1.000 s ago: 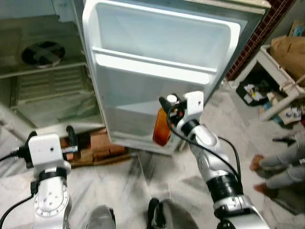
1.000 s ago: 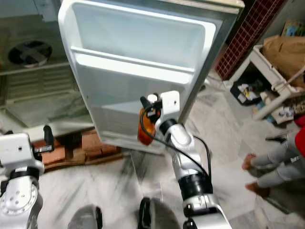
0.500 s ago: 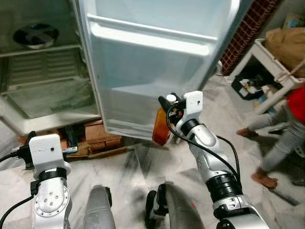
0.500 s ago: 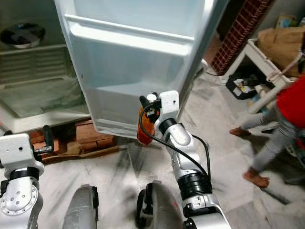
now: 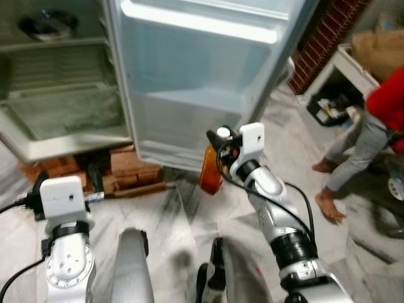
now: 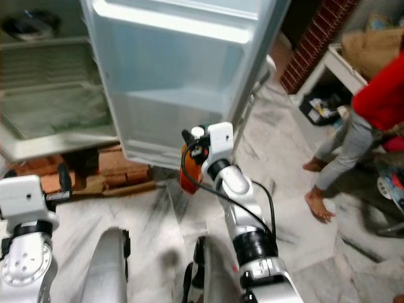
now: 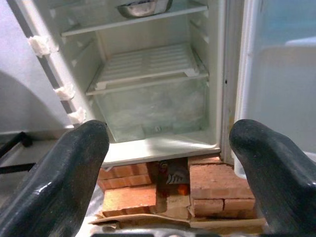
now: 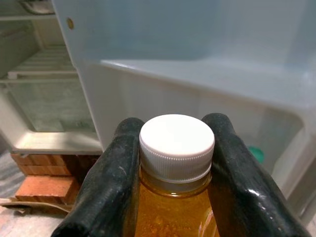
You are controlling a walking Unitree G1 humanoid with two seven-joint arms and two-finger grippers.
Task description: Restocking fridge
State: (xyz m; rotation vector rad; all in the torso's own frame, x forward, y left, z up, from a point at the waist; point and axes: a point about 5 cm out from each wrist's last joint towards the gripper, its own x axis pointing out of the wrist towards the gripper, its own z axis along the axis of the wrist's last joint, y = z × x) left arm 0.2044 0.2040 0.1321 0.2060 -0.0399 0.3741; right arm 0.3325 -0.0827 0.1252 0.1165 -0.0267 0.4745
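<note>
The fridge (image 5: 57,107) stands open on bricks (image 7: 210,190) at the left, with the left gripper (image 7: 168,163) spread wide and empty, facing its shelves. Its door (image 5: 202,95) swings out centre; before it the right gripper (image 8: 175,173) clamps an orange bottle (image 5: 211,169) by the neck under its white cap (image 8: 177,143). A person (image 5: 372,126) stands at the right.

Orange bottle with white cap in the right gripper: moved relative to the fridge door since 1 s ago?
Yes. The orange bottle now straddles the white fridge door's bottom edge; earlier it overlapped the door's lower panel.
</note>
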